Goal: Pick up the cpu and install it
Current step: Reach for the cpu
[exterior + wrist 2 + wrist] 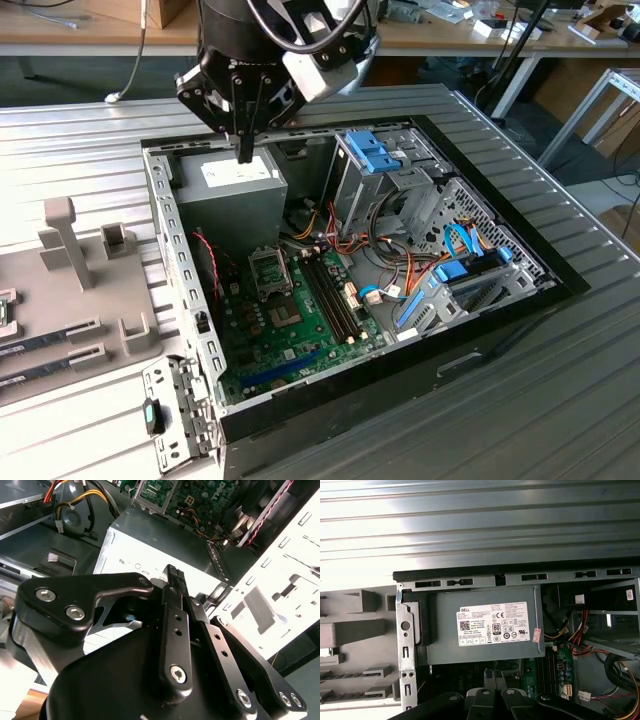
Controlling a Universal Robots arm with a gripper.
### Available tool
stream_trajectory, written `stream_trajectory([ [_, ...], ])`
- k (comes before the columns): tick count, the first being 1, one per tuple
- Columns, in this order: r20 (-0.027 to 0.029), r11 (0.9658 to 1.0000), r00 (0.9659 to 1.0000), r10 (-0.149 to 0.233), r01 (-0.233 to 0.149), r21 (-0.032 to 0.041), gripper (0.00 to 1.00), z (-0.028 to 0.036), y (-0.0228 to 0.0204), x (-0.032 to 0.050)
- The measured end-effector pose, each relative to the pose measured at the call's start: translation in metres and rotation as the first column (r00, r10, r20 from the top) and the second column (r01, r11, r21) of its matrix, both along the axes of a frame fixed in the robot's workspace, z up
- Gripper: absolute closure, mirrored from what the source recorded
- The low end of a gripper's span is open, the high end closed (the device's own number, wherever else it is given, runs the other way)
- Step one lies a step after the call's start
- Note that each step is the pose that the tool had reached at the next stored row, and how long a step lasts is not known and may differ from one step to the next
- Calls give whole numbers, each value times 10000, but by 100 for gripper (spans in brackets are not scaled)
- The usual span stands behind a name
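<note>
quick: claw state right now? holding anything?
Claw: closed, nothing visible in its grip; it hangs over the grey power supply.

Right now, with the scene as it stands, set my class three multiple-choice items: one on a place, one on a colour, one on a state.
1. The pincer hangs over:
A) the memory slots
B) the grey power-supply box
C) the tray outside the case

2. The plastic clips on the drive cage are:
A) red
B) green
C) blue

3. The computer case is:
A) open, with its board exposed
B) shut by a side panel
C) wrapped in foil

Answers:
1 B: in the exterior view the pincer's tip sits just above the box's labelled top.
2 C: the clips are bright blue against the grey metal.
3 A: the green board and the cables show inside.
</note>
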State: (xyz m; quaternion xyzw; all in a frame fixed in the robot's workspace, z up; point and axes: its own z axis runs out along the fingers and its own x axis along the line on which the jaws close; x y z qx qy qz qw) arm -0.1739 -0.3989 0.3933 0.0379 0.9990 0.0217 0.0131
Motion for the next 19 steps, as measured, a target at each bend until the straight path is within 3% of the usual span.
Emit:
stream_trajectory([
  [19, 1, 10000, 10000, 0, 0, 1, 89, -1, 0, -153],
])
